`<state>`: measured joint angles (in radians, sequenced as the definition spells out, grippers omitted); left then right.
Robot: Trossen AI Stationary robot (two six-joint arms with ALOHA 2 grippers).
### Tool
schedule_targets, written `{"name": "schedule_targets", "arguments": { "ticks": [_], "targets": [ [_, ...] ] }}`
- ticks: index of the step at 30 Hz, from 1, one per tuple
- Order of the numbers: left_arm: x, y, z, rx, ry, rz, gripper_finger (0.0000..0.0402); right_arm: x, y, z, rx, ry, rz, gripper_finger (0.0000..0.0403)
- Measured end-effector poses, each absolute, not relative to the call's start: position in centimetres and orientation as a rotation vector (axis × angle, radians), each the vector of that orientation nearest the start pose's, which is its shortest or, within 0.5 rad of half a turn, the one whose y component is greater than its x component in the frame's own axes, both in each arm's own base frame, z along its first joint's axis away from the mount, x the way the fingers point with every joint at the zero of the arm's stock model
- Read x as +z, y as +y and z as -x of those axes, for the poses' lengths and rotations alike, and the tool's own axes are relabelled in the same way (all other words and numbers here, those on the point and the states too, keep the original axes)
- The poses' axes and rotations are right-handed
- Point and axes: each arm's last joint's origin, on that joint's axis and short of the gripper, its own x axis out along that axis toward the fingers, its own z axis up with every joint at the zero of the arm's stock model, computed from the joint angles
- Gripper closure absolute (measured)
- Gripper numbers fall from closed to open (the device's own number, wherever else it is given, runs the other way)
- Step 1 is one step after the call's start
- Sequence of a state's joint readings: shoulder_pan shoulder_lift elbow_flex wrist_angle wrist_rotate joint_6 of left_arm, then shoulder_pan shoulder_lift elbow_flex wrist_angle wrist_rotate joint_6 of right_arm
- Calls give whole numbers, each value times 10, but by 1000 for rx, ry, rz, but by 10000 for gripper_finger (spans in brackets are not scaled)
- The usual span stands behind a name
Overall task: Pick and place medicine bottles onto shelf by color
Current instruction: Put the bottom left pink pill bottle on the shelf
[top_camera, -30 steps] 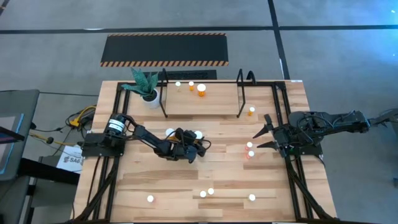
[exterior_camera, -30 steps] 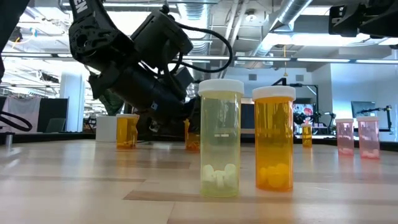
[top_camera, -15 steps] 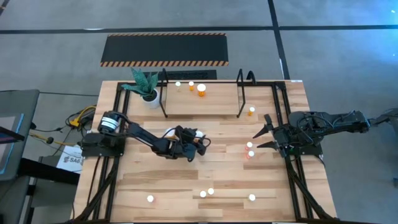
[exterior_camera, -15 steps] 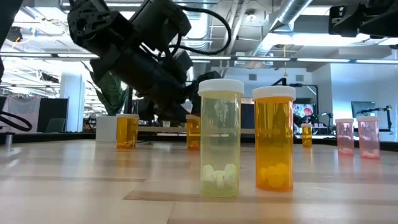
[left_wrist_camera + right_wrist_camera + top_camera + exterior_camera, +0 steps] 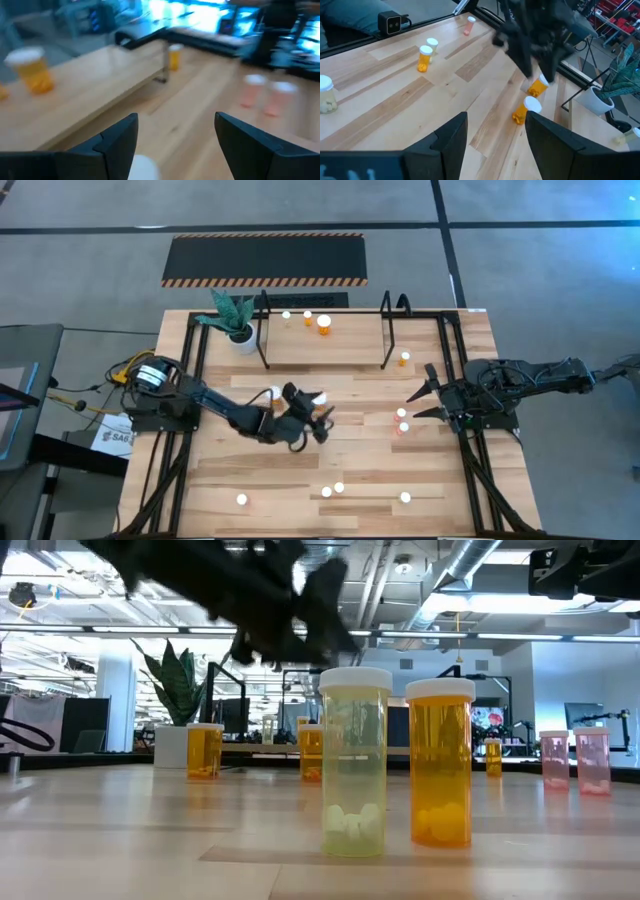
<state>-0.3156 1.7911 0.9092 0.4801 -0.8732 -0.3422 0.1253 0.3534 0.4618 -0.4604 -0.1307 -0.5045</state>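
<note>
My left gripper [image 5: 314,418] is open and hangs above the middle of the table, over two orange bottles with white caps [image 5: 320,396] [image 5: 275,392] that stand on their bases [image 5: 312,752] [image 5: 204,750]. One white cap [image 5: 143,168] shows low between its fingers. In the low view the gripper [image 5: 300,610] is well above the bottle tops. My right gripper [image 5: 424,402] is open and empty at the table's right, beside two pink bottles [image 5: 402,420]. The wooden shelf [image 5: 325,345] stands at the far side with three bottles [image 5: 324,323] on it.
A potted plant [image 5: 235,320] stands left of the shelf. A small orange bottle [image 5: 404,358] stands by the shelf's right upright. Several bottles [image 5: 332,490] [image 5: 242,500] [image 5: 405,498] stand near the front edge. A yellow bottle [image 5: 354,762] and an orange one [image 5: 440,762] stand close to the low camera.
My left gripper has risen from between the two orange bottles at table height to well above them. Both orange bottles still stand where they were.
</note>
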Motion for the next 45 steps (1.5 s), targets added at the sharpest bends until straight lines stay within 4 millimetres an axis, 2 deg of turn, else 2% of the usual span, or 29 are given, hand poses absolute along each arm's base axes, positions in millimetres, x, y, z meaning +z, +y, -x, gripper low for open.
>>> {"name": "schedule_targets", "arguments": {
  "ticks": [6,10,18,22,28,37,45],
  "targets": [
    [190,-141,-337,325,182,0,152,248,16,-99,337,281,496,180],
    [190,-169,-326,146,200,-7,152,248,16,-99,337,282,496,180],
    [180,-199,-308,-95,307,-8,152,248,16,-99,337,281,496,180],
    [178,-206,-303,-123,328,-6,152,248,16,-99,337,281,496,180],
    [178,-206,-303,-95,326,75,152,248,16,-99,337,282,496,180],
    [159,-214,-318,-137,211,68,152,247,16,-99,338,284,495,180],
    [178,-213,-341,-146,184,13,152,247,16,-99,338,286,495,180]
  ]
}}
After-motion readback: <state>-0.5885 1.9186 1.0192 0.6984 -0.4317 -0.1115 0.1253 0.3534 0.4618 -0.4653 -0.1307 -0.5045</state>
